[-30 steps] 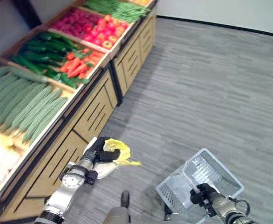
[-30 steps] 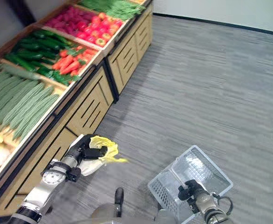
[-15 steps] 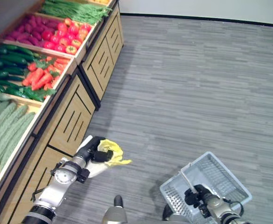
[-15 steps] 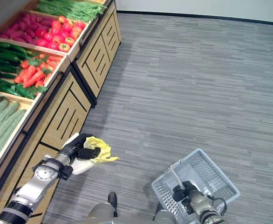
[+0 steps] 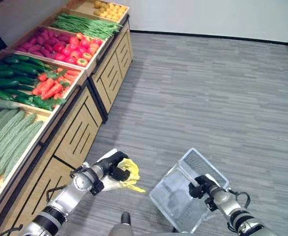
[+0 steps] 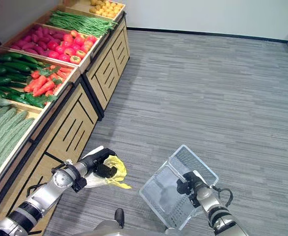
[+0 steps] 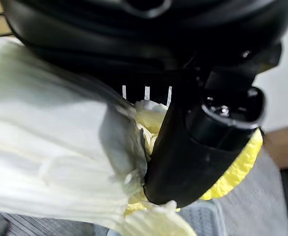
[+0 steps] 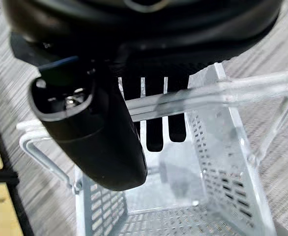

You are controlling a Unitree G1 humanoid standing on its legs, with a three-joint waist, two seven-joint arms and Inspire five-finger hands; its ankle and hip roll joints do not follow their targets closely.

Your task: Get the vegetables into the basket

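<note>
Cabbage (image 5: 126, 173) is what we've got, a pale, yellow-leafed head sitting in our left hand (image 5: 112, 167), with the thumb and fingers pinching it by the leaves. It's held up over the floor (image 5: 208, 98), just off the front of the produce stand (image 5: 80, 128). Its white stem end points back toward the stand and the yellow leaves stick out toward the basket (image 5: 181, 196), so the long axis is already roughly aimed at it.

Our right hand (image 5: 199, 187) has its fingers hooked over the handle (image 8: 208, 96) and is carrying the clear basket, tipped with its mouth toward the cabbage. So the basket's on the robot's right of the cabbage, near but with a gap of bare floor between. We'd guess the next bit is just swinging the left arm across and letting go inside.
</note>
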